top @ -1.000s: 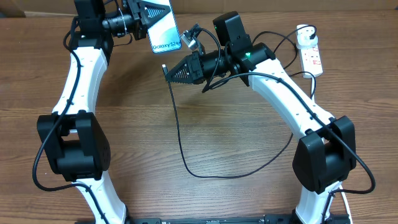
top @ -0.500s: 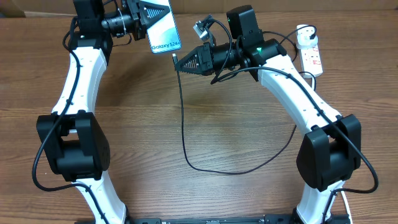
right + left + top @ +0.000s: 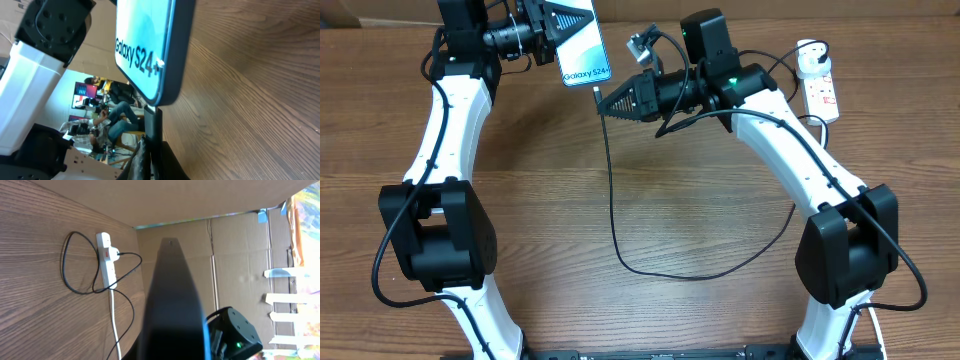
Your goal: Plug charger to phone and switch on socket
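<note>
The phone (image 3: 582, 45), its "Galaxy S24+" screen lit, hangs above the table's far side with my left gripper (image 3: 565, 22) shut on its upper part. From the left wrist it is only a dark slab (image 3: 172, 305). My right gripper (image 3: 602, 103) is shut on the charger's black connector (image 3: 152, 122), which is just short of the phone's bottom edge (image 3: 167, 97); it does not sit inside the port. The black cable (image 3: 613, 200) loops down across the table and back up to the round white plug (image 3: 810, 58), which sits in the socket (image 3: 823, 92) at the far right.
Cardboard walls close off the table's far side. The white power-strip cord (image 3: 114, 315) and slack black cable (image 3: 67, 275) lie around the power strip (image 3: 106, 262). The cable's low loop (image 3: 690, 277) rests mid-table between both arms.
My right gripper has carried the connector up and to the right, from below the phone to just short of its bottom edge. The left gripper and phone have stayed put.
</note>
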Available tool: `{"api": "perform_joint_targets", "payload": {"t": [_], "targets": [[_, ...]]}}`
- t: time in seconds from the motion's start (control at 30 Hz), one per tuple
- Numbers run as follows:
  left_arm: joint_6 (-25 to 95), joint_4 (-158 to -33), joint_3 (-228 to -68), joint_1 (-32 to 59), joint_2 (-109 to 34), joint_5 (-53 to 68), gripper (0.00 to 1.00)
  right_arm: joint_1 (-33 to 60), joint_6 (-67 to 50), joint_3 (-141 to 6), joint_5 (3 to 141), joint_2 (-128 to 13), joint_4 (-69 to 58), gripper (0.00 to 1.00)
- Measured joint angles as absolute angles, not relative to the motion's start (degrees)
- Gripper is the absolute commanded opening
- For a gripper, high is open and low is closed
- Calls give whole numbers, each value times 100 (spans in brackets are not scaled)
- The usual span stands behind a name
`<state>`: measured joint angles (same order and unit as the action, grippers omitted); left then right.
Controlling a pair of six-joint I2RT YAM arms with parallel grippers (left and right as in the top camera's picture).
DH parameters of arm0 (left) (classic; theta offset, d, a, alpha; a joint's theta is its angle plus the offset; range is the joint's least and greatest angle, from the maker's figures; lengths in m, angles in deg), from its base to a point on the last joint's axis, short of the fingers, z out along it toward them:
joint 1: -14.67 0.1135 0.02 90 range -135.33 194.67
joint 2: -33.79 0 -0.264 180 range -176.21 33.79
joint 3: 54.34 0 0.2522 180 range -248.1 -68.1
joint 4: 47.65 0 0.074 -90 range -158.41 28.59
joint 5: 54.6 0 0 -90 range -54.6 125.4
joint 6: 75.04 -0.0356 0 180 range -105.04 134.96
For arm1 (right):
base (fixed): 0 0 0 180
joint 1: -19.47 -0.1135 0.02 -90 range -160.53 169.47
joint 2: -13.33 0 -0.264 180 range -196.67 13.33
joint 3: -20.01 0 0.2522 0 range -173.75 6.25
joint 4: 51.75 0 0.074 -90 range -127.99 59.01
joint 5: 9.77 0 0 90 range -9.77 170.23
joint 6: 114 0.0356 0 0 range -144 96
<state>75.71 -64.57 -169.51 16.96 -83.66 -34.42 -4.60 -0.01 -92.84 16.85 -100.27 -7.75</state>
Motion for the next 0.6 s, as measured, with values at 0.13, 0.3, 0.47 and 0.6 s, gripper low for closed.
{"api": "perform_joint_targets", "payload": {"t": [0.13, 0.3, 0.47, 0.6], "targets": [[7615, -6479, -16951, 1696, -8366, -3440, 4, -576, -4, -9286, 1832, -10027, -779, 4], [7635, -6484, -16951, 1696, -8366, -3442, 4, -646, -1, -9284, 2050, -10027, -775, 4], [7635, -6484, -16951, 1696, -8366, -3440, 4, -677, -1, -9284, 2365, -10027, -679, 4], [7635, -6484, -16951, 1696, -8366, -3442, 4, -723, -1, -9284, 2588, -10027, -583, 4]]}}
